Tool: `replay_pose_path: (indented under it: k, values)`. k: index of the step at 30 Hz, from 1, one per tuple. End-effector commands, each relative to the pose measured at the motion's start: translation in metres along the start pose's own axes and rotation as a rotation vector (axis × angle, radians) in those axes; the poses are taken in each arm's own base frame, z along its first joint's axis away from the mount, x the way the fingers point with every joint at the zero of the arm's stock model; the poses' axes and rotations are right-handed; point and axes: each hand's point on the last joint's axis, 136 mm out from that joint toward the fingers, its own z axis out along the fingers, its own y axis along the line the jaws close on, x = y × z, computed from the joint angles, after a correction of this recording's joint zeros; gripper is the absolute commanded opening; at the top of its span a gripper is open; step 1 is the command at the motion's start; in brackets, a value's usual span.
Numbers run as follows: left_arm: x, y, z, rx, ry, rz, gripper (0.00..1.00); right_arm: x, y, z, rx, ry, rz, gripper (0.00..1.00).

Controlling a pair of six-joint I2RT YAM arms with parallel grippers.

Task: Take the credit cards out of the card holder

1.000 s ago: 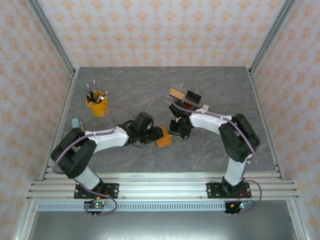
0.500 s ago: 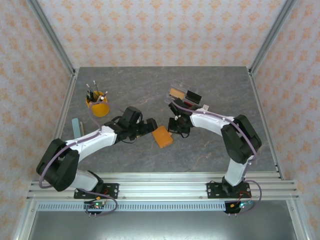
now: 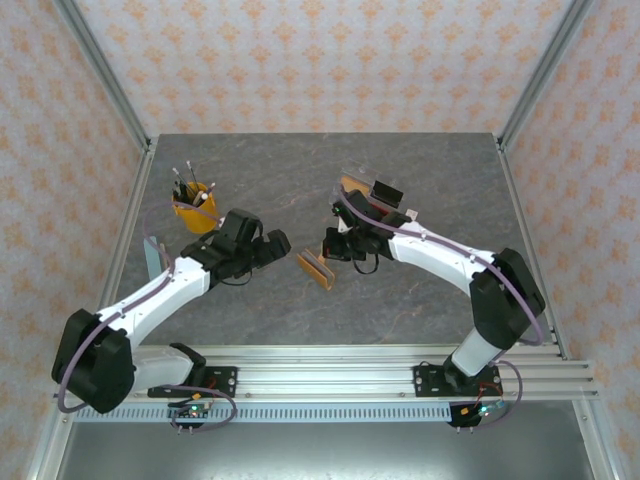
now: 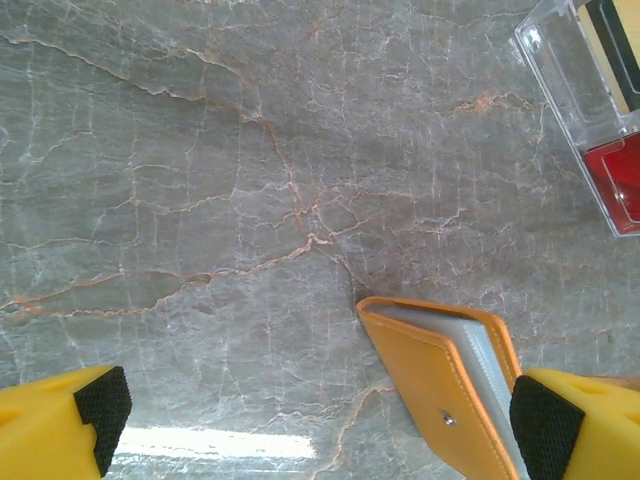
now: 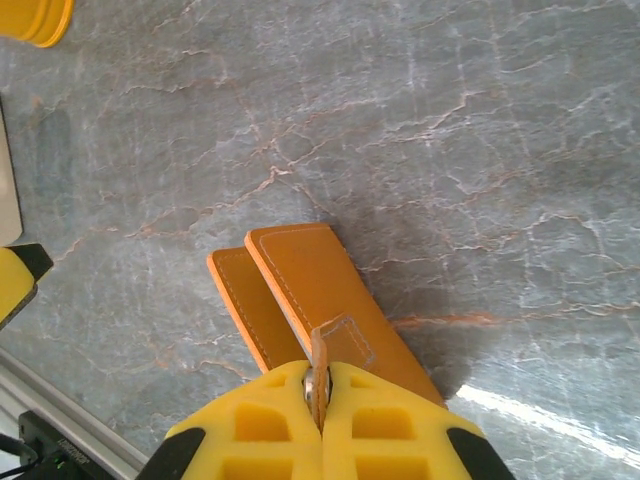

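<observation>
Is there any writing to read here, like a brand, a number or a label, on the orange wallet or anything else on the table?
No text can be read.
card holder: plain orange with stitching, no brand or lettering.
clear tray: no label visible.
yellow cup: no print visible.
small boards by the arm bases: too small to read.

Card holder [image 3: 317, 268] sits mid-table [image 3: 420, 300], between left pincer [image 3: 283, 243] on its left and right pincer [image 3: 328, 247] at its rear-right edge. Cup [image 3: 195, 210] is rear-left. Tray [image 3: 385, 197] is rear-right, behind right pincer.
</observation>
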Motion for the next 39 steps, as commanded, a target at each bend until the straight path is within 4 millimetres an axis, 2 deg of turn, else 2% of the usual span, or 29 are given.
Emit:
replay_pose_path:
  k: [1,9,15,24,29,32,36,39]
  values:
    - [0.004,0.018,-0.001,-0.058,-0.011,-0.014,1.0,-0.001,0.014,0.008,-0.043,0.018,-0.004,0.02]
    - [0.007,0.019,-0.004,-0.023,-0.028,-0.038,1.0,0.0,0.027,0.003,-0.108,0.026,-0.014,0.03]
    - [0.005,0.017,-0.007,-0.01,-0.038,-0.041,1.0,-0.007,0.03,-0.011,-0.097,-0.02,-0.045,0.03]
    - [0.008,0.006,-0.003,0.041,-0.013,-0.039,1.0,-0.02,0.022,-0.023,-0.039,-0.116,-0.047,0.02]
    - [0.012,-0.001,0.004,0.079,0.018,-0.042,1.0,-0.022,0.004,-0.018,0.051,-0.127,-0.026,0.02]
    - [0.017,-0.007,0.01,0.113,0.05,-0.048,0.98,-0.022,-0.013,-0.013,0.139,-0.126,-0.001,0.02]
    - [0.025,-0.014,0.021,0.146,0.097,-0.058,0.92,-0.023,-0.042,-0.012,0.254,-0.132,0.051,0.02]
    - [0.031,-0.02,0.028,0.162,0.124,-0.054,0.83,-0.021,-0.066,-0.014,0.31,-0.132,0.102,0.02]
